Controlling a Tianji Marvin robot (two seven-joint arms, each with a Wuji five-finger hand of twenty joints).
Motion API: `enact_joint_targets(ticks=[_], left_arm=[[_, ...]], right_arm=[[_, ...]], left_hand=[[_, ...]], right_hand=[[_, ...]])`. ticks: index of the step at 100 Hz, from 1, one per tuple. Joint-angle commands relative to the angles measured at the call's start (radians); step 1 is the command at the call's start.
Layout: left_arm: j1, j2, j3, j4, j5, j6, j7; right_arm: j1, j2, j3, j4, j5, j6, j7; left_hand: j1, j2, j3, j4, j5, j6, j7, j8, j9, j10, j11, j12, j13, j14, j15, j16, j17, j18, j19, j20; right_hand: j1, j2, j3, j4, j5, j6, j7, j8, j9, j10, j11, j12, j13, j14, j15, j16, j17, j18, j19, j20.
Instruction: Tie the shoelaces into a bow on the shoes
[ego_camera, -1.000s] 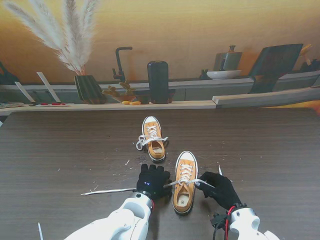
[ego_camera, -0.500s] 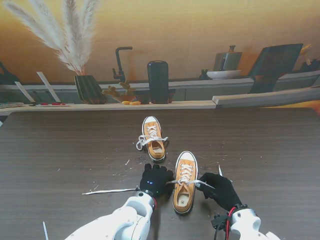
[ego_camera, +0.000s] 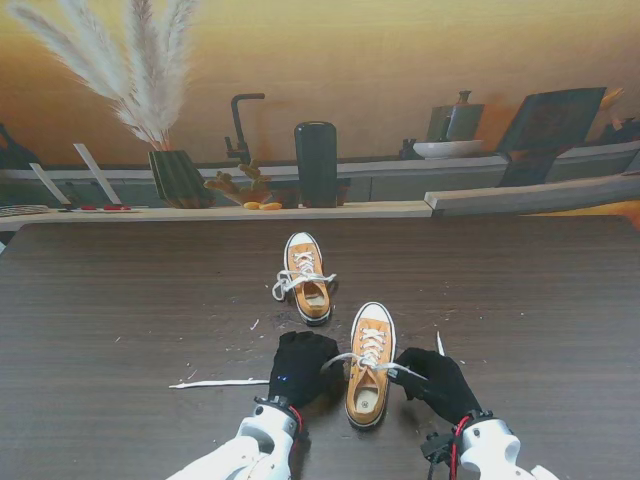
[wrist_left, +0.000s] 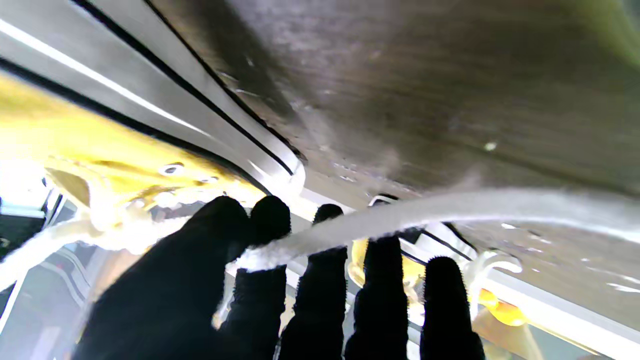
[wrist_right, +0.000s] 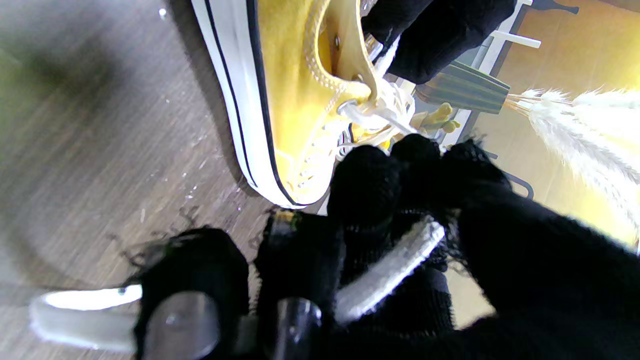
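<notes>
The near orange sneaker (ego_camera: 369, 366) lies between my two black-gloved hands. My left hand (ego_camera: 300, 368) is at its left side, closing on the white lace (ego_camera: 343, 358), which crosses the shoe's throat to my right hand (ego_camera: 438, 381). In the left wrist view the lace (wrist_left: 400, 216) lies across the fingers of the left hand (wrist_left: 280, 300), beside the sneaker (wrist_left: 125, 165). In the right wrist view my right hand (wrist_right: 400, 240) curls round the other lace end (wrist_right: 387, 272), next to the sneaker (wrist_right: 295, 95). The far sneaker (ego_camera: 305, 277) has bunched laces.
A loose lace tail (ego_camera: 215, 383) trails left across the dark wooden table (ego_camera: 120, 320). White crumbs dot the table near the shoes. A shelf at the back holds a vase of pampas grass (ego_camera: 178, 176), a black cylinder (ego_camera: 316, 163) and other items.
My left hand has drawn slightly nearer to me and its forearm has dropped lower in view. The lace between the hands has lifted a little. The right hand has barely moved.
</notes>
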Motion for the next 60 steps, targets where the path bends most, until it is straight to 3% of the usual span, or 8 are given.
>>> enact_joint_targets(ticks=[1,6,15,30,46,60], left_arm=[[0.019,-0.017,-0.008,0.003,-0.016,-0.026,-0.011],[0.030,-0.031,-0.022,0.013,-0.049,-0.060,0.025],[0.050,-0.056,-0.046,0.023,-0.118,-0.126,0.074],[0.091,-0.085,-0.092,-0.004,-0.275,-0.259,0.073],[0.135,-0.081,-0.128,-0.081,-0.355,-0.274,0.019],[0.162,-0.079,-0.151,-0.134,-0.400,-0.261,-0.004]], right_arm=[[-0.006,0.004,-0.004,-0.008,0.000,-0.003,0.020],[-0.008,0.005,-0.004,-0.009,0.000,-0.003,0.022],[-0.009,0.006,-0.006,-0.011,0.000,-0.004,0.023],[-0.013,0.006,-0.006,-0.015,-0.001,-0.006,0.025],[-0.018,0.006,-0.005,-0.020,-0.004,-0.009,0.022],[-0.023,0.005,-0.003,-0.025,-0.004,-0.014,0.016]], left_hand=[[-0.051,-0.038,0.063,0.037,0.036,0.049,0.058,0.026,0.036,0.020,0.017,0.000,0.045,0.019,-0.026,-0.043,0.018,-0.015,-0.023,-0.057],[-0.072,-0.054,0.099,0.040,0.055,0.063,0.077,0.022,0.073,0.028,0.021,-0.013,0.090,0.039,-0.032,-0.064,0.037,0.003,-0.013,-0.100],[-0.106,-0.075,0.137,0.044,0.097,0.071,0.091,0.009,0.170,0.033,0.011,-0.048,0.236,0.105,-0.076,-0.131,0.137,0.098,0.001,-0.126],[-0.113,-0.098,0.159,0.027,0.155,0.105,0.098,-0.008,0.279,0.065,-0.013,-0.102,0.387,0.155,-0.107,-0.202,0.267,0.169,-0.009,-0.154],[-0.096,-0.089,0.134,0.005,0.158,0.128,0.096,0.006,0.339,0.092,-0.037,-0.132,0.452,0.162,-0.094,-0.215,0.337,0.203,0.004,-0.163],[-0.062,-0.073,0.087,-0.004,0.141,0.151,0.096,0.035,0.388,0.108,-0.018,-0.130,0.543,0.148,-0.024,-0.197,0.439,0.232,0.116,-0.143]], right_hand=[[0.034,0.026,-0.027,0.039,0.017,-0.049,0.015,0.017,-0.012,0.110,-0.003,0.015,0.025,-0.116,0.013,0.041,0.024,0.009,0.212,-0.004],[0.033,0.027,-0.028,0.039,0.017,-0.049,0.014,0.017,-0.012,0.110,-0.003,0.015,0.025,-0.115,0.013,0.041,0.024,0.009,0.211,-0.004],[0.034,0.026,-0.028,0.039,0.016,-0.048,0.014,0.017,-0.010,0.111,-0.003,0.016,0.026,-0.115,0.012,0.041,0.024,0.010,0.211,-0.003],[0.032,0.027,-0.029,0.039,0.016,-0.047,0.014,0.018,-0.008,0.110,-0.003,0.015,0.028,-0.122,0.015,0.041,0.025,0.009,0.211,-0.003],[0.030,0.026,-0.028,0.039,0.018,-0.051,0.012,0.017,-0.001,0.106,-0.002,0.015,0.030,-0.141,0.022,0.041,0.027,-0.003,0.219,0.000],[0.024,0.020,-0.021,0.038,0.022,-0.053,0.011,0.015,0.010,0.101,-0.002,0.013,0.033,-0.172,0.037,0.041,0.029,-0.027,0.233,0.002]])
